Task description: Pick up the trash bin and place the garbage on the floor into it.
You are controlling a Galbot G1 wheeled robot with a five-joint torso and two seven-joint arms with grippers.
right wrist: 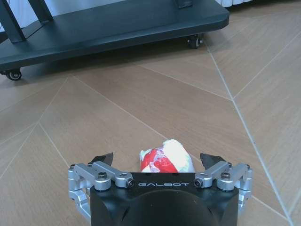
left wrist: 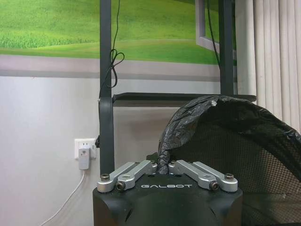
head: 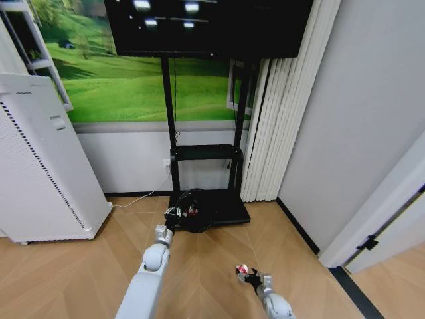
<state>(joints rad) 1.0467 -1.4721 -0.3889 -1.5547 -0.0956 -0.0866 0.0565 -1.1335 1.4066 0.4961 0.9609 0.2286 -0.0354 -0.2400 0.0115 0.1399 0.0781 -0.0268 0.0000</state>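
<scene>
The trash bin (head: 194, 210), a black mesh basket lined with a black bag, is just in front of the TV stand's base, with small red-and-white scraps inside. My left gripper (head: 170, 224) is shut on its near rim; the left wrist view shows the jaws (left wrist: 163, 165) pinching the bag's edge, with the bin's mesh wall (left wrist: 244, 160) beyond. Low over the floor (head: 212, 266), my right gripper (head: 248, 275) stands open. Between its fingertips (right wrist: 104, 158) a red-and-white crumpled piece of garbage (right wrist: 167, 157) lies on the floor (right wrist: 155, 94).
A tall white perforated appliance (head: 40, 173) stands at the left. The black TV stand (head: 202, 153) and its wheeled base (right wrist: 117, 23) are ahead, with curtains (head: 279, 113) and a wall to the right. A dark strip (head: 345, 282) crosses the floor at the doorway. A wall socket (left wrist: 84, 151) holds a plug.
</scene>
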